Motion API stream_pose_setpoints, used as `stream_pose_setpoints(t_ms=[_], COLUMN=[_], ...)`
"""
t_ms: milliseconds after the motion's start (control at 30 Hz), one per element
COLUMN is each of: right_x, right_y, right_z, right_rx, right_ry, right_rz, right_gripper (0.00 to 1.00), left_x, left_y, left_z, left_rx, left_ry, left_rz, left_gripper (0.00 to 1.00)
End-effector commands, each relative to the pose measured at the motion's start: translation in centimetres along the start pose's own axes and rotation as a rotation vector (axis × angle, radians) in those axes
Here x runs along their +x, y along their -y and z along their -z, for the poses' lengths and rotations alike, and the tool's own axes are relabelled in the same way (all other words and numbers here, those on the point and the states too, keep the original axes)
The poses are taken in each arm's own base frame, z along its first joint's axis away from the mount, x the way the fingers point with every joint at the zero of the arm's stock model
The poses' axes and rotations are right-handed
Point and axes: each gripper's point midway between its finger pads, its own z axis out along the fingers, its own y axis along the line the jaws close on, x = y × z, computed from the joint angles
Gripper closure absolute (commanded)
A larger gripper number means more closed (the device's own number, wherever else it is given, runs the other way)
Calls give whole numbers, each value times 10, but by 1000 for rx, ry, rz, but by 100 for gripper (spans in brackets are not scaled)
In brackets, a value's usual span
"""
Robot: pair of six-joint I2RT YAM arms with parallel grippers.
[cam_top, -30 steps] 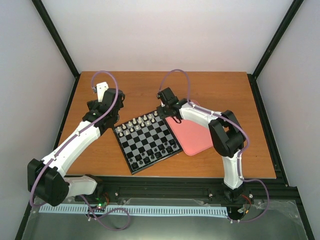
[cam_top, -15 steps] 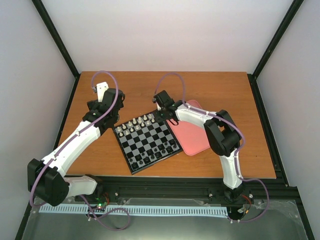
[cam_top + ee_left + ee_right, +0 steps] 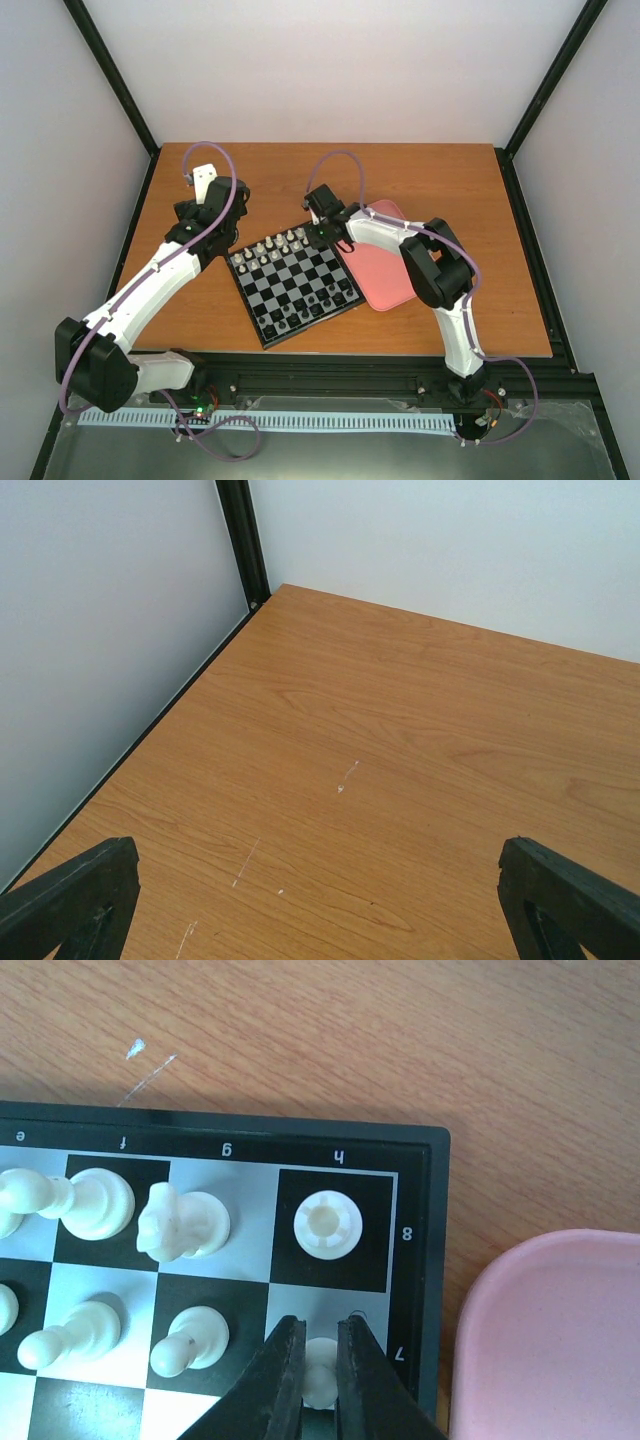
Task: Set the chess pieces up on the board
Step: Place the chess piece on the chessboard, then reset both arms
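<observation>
The black-framed chessboard lies tilted at the table's middle, its far corner in the right wrist view. White pieces stand in its two far rows. My right gripper is over the board's far right corner, shut on a white pawn above the h7 square. A white rook stands on h8, a knight on g8, and pawns beside my fingers. My left gripper is wide open over bare wood left of the board, holding nothing.
A pink rounded tray lies against the board's right side, its corner in the right wrist view. Dark pieces stand in the board's near rows. Walls and black frame posts bound the table.
My right gripper has moved down over the board's far right corner. The left arm has not moved.
</observation>
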Motion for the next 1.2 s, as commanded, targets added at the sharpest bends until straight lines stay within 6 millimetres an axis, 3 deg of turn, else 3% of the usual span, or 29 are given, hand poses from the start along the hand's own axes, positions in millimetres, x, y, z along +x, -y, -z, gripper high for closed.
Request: stream_pose_setpoints(t_ms=[0, 367, 567, 733, 800, 833, 867, 900, 1033, 1167], right_x=[-4, -8, -19, -33, -38, -40, -43, -45, -53, -53], right_y=[-7, -7, -10, -3, 4, 8, 14, 17, 39, 90], right_z=[-5, 7, 40, 84, 99, 105, 110, 114, 129, 140], right_rx=[-9, -12, -26, 15, 51, 74, 101, 112, 152, 254], right_ry=[5, 24, 96, 201, 238, 252, 266, 275, 309, 341], right_rz=[18, 25, 34, 37, 32, 29, 22, 17, -41, -156], right_gripper=[90, 79, 67, 57, 45, 34, 11, 1, 0, 0], left_x=[-19, -19, -20, -21, -21, -20, -20, -20, -22, -23], left_y=[-3, -3, -3, -4, -3, -2, -2, -3, -2, -3], left_z=[6, 6, 7, 7, 7, 7, 7, 6, 7, 8], left_rx=[-4, -5, -4, -2, 0, 1, 0, -2, 1, 3], left_ry=[35, 34, 37, 38, 37, 35, 36, 35, 37, 42], left_rz=[53, 52, 55, 57, 56, 55, 53, 53, 56, 62], left_gripper=[0, 0, 0, 0, 0, 0, 0, 0, 0, 0])
